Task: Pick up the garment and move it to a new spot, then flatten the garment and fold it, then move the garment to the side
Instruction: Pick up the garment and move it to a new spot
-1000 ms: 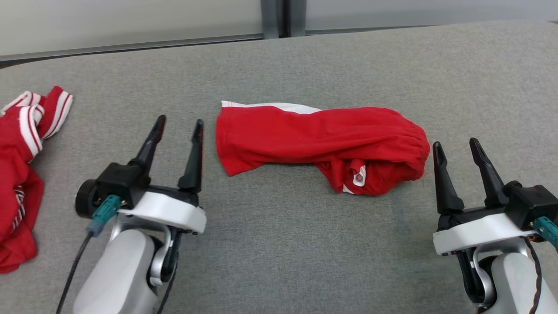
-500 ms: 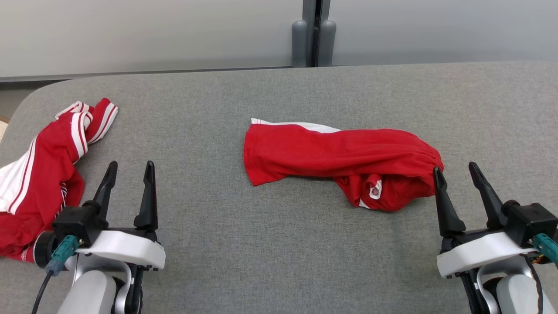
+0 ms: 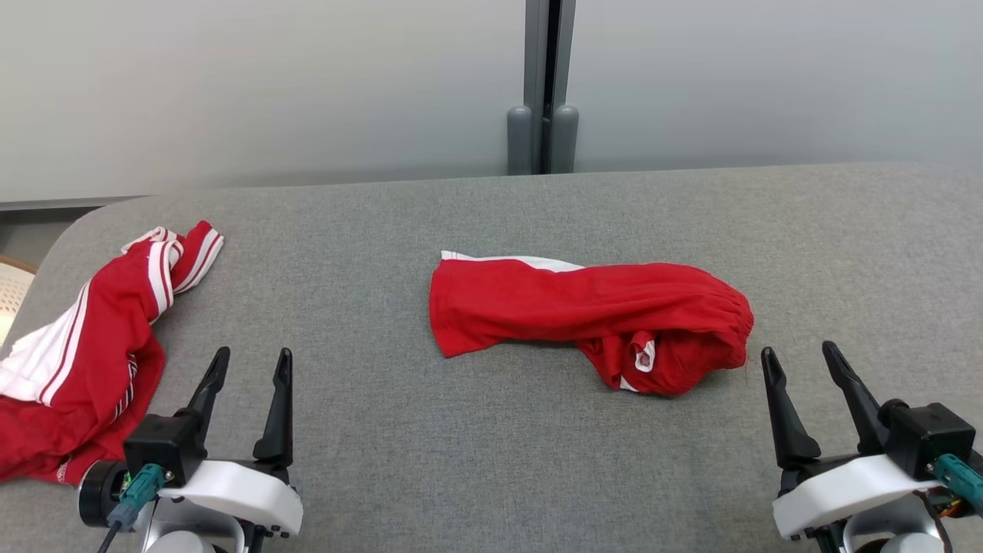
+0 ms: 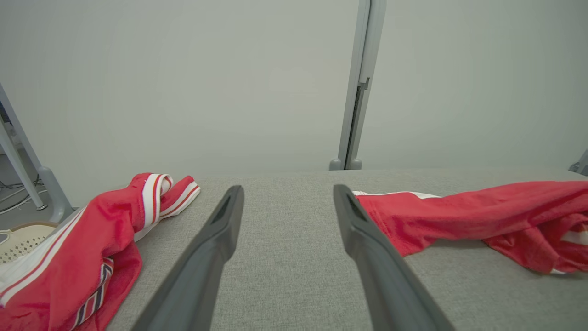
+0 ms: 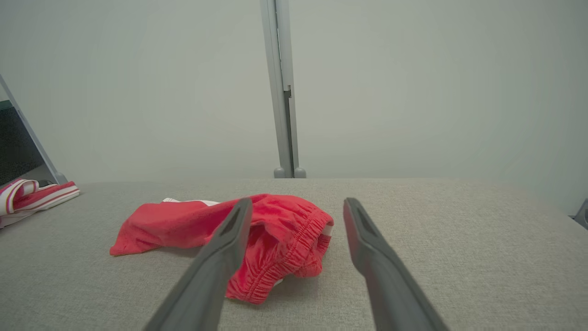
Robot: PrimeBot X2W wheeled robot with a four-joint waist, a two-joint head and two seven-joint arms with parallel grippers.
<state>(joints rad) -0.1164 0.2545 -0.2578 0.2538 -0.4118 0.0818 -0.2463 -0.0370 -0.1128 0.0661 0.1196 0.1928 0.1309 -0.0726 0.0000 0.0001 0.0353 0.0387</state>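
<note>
While the left gripper (image 3: 253,353) and the right gripper (image 3: 799,351) hang empty over the grey table (image 3: 491,461), nothing is yet in hand, so the trouble all lies ahead. Each has its two dark fingers spread wide, gripping nothing. The red shorts (image 3: 584,322) lie in a loose, half-rolled heap near the middle of the table. The gathered waistband (image 3: 736,316) is turned toward the right gripper and near it, and the flat hem end (image 3: 449,307) is well apart from the left one.

First risk, as I judge it — a pinch that takes only the top layer. The cloth is doubled over itself at the waistband end, so a shallow grasp there may lift one ply and leave the rest dragging, and the heap would twist rather than open. A grasp at the bunched elastic could also slip, since the fingers are narrow at the tips.

Second risk — the striped garment (image 3: 84,346) at the table's left edge lies close beside the left gripper. A low sweep of that arm toward the shorts might catch it and pull it along, or push it off the edge. It is also red, so it could be mistaken for the piece to be folded
</note>
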